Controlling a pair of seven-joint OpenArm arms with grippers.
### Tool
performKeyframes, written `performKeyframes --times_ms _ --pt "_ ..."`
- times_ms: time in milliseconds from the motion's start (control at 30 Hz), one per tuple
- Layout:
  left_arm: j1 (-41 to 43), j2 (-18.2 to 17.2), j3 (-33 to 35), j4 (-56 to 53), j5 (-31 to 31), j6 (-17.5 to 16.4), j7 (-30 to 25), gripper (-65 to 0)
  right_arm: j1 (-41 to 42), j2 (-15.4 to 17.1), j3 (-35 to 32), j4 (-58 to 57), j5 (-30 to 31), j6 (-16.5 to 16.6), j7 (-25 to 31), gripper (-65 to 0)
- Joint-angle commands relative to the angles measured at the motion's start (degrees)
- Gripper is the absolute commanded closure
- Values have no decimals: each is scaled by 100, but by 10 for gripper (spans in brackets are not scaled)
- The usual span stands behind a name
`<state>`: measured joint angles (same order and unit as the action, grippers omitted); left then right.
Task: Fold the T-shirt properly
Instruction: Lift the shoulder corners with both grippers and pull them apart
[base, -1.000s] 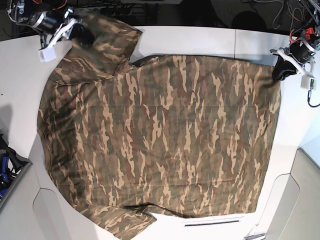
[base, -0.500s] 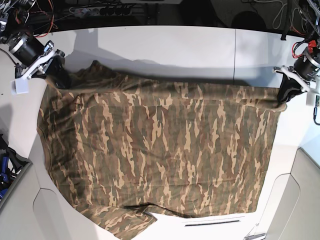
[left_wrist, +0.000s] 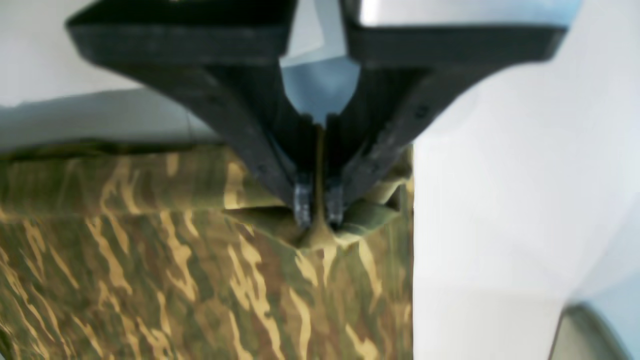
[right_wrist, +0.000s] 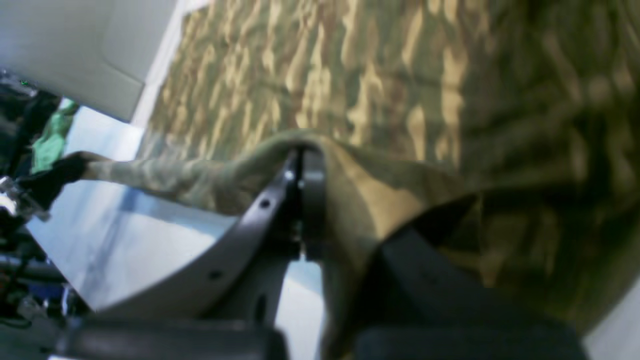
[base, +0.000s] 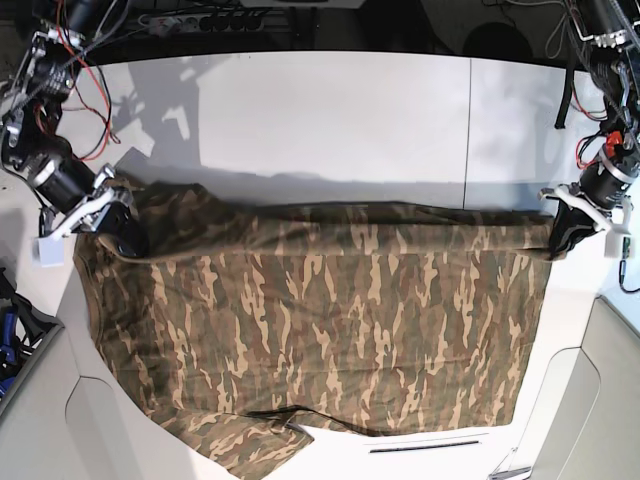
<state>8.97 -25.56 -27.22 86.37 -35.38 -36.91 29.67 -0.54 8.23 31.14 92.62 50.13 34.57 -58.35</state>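
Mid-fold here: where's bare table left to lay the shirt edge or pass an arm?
Bare table runs wide behind the T-shirt, between left claw and right claw. Narrow strips border both side edges. In front, cloth reaches almost to the table's edge.

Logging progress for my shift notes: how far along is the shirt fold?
Done: both corners gripped. In hand: left tool and right tool, both shut on the T-shirt, hold its far edge partway over the body. Left: completing this fold, then the rest, including the near sleeve.
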Motion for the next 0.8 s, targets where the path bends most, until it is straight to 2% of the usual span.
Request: performKeyframes --times_ms 0,433,767 --pt "-140 -114 4 -2 -26 -13 -205 0 227 63 -33 -48 -55 -7 162 0" --pt "-1200 -114 575 -931 697 26 -487 0 1808 61 -761 -1714 -1364 -7 903 0" --pt "-1388 -111 590 -1241 758 24 -529 0 2190 61 -975 -2485 -2052 -11 1276 0"
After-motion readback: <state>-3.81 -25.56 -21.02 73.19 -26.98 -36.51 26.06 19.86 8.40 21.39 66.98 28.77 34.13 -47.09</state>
